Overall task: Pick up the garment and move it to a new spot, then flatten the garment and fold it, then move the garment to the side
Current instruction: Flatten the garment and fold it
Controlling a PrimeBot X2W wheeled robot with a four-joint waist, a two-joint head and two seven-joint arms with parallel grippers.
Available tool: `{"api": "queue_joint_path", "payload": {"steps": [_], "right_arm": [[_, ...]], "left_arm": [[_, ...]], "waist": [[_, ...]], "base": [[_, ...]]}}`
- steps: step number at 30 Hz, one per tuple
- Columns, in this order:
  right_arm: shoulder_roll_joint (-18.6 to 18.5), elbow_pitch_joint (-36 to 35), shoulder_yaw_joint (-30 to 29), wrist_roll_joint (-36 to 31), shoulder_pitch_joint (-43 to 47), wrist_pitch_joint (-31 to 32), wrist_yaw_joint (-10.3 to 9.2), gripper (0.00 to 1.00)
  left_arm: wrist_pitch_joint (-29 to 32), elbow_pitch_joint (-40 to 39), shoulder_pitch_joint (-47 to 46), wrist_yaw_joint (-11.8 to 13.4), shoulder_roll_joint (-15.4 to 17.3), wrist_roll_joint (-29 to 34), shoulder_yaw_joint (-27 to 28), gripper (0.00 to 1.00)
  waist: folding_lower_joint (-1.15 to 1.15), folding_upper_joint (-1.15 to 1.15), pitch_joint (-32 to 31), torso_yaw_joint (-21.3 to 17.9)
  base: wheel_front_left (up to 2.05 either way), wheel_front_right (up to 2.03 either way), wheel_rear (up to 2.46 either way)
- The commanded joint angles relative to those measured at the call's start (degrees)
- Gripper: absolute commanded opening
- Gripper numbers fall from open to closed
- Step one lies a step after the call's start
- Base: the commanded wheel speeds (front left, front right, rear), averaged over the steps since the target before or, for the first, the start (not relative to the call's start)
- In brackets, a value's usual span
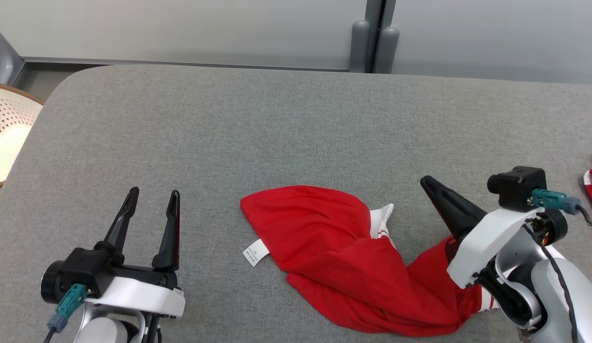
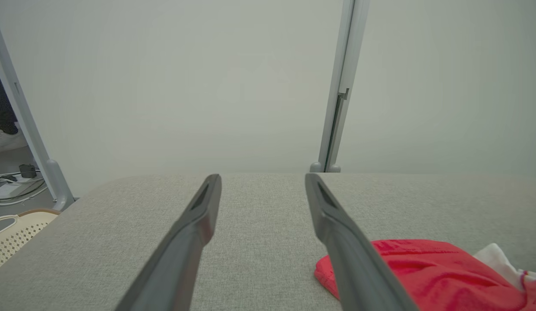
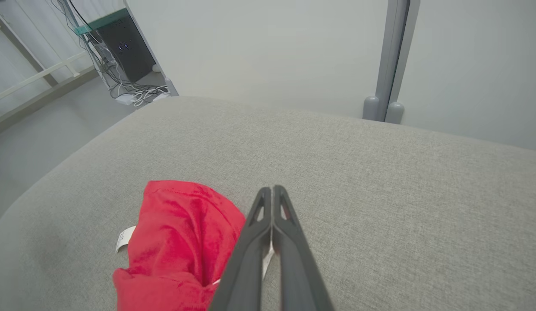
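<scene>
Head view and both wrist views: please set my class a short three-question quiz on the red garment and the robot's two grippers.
1. True or false: the left gripper is shut.
2. The white label lies at the edge of the red garment nearest: A) the left gripper; B) the right gripper; C) the far wall.
3. Fill in: the right gripper's two fingers are pressed ____.
Key: 1 false, its fingers stand apart; 2 A; 3 together.
</scene>
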Motion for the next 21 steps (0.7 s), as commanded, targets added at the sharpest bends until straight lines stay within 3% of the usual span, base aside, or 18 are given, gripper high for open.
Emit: {"api": "queue_joint_path", "payload": {"steps": [1, 3, 11, 16, 21], "right_arm": [[0.04, -0.60, -0.16, -0.98, 0.12, -1.33, -0.01, 0.00], [0.48, -1.27, -1.32, -2.33, -0.48, -4.81, -0.01, 1.00], [2.63, -2.41, -6.64, -10.30, 2.28, -18.72, -0.01, 1.00], [4.34, -3.29, -12.53, -12.97, 8.14, -22.35, -0.01, 1.00], [7.07, -6.59, -17.56, -15.47, 16.34, -22.16, -0.01, 1.00]], "left_arm": [[-0.22, -0.22, 0.50, 0.18, 0.31, 0.02, 0.08, 1.00], [-0.20, -0.36, 0.61, 0.39, 0.50, -0.06, 0.13, 1.00], [0.46, -1.37, 2.08, 1.36, 1.50, -0.18, 0.67, 1.00], [1.47, -2.25, 4.07, 2.03, 2.08, -0.24, 0.76, 1.00], [2.67, -3.42, 6.11, 2.57, 2.81, -0.56, 0.77, 1.00]], "waist": [[0.00, 0.00, -0.11, -0.10], [0.00, 0.00, -0.33, -0.25], [0.00, 0.00, -2.50, -1.93], [0.00, 0.00, -4.75, -3.34], [0.00, 0.00, -6.34, -4.49]], "base": [[0.00, 0.00, 0.00], [0.00, 0.00, 0.00], [0.00, 0.00, 0.00], [0.00, 0.00, 0.00], [0.00, 0.00, 0.00]]}}
